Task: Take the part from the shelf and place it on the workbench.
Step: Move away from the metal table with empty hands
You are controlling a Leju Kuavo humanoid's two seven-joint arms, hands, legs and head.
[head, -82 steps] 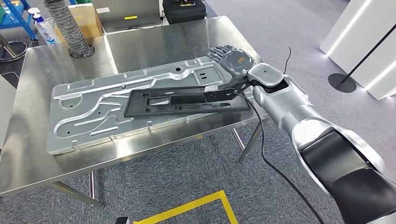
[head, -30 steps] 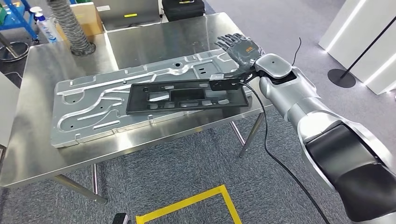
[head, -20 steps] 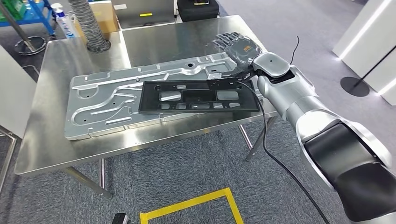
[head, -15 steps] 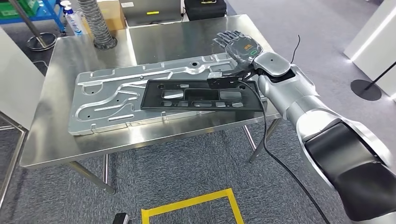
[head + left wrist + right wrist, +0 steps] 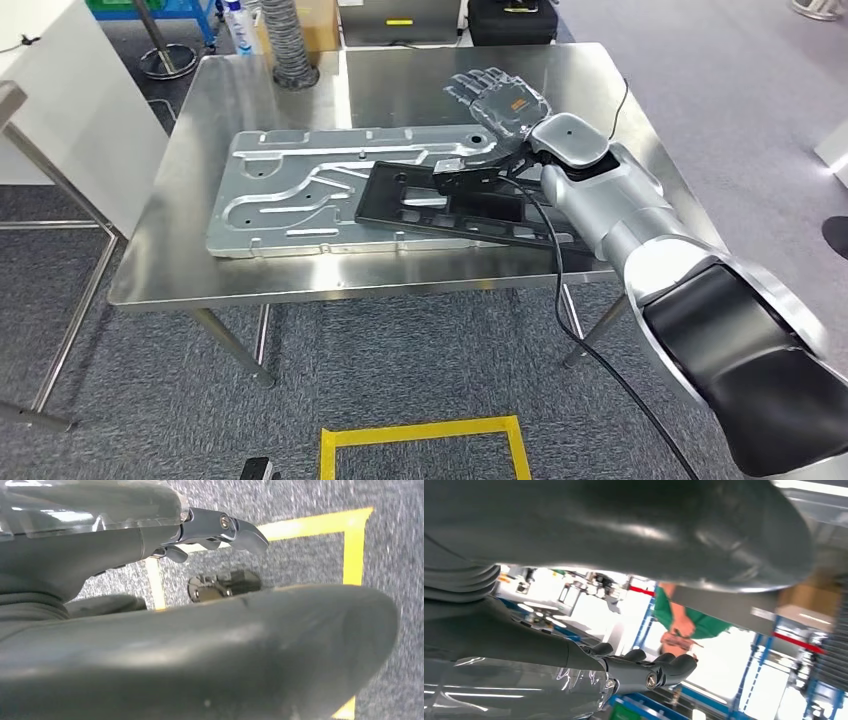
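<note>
Fingers (image 5: 478,88) of the right hand (image 5: 500,105) are spreading apart and holding nothing, palm down, hovering above the upper centre of the frame. In the right wrist view the same fingers (image 5: 659,665) are lying side by side and lightly curled, with a person in a green top (image 5: 684,617) standing in the distance beyond them. The left hand (image 5: 220,527) is hanging above grey carpet and yellow floor tape (image 5: 320,525); its finger state cannot be told.

The black frame (image 5: 450,205), the task's part, is lying on the steel table (image 5: 180,200), its left portion resting on a large silver stamped panel (image 5: 300,195) and its right end running toward the table's lower right edge. Open tabletop is showing above the panel and to its left. A ribbed hose (image 5: 285,40) is standing at the upper left rim, beside a cardboard box (image 5: 310,12).

Against the earlier head frames, the whole scene is sitting further right, with the table seen more squarely, so the camera has moved. The frame is still lying roughly along the panel, at a slight angle.

The frame is lying below and in front of the open fingers; the wrist camera bracket (image 5: 470,175) is hanging just above its upper edge, fingertips apart from it.
</note>
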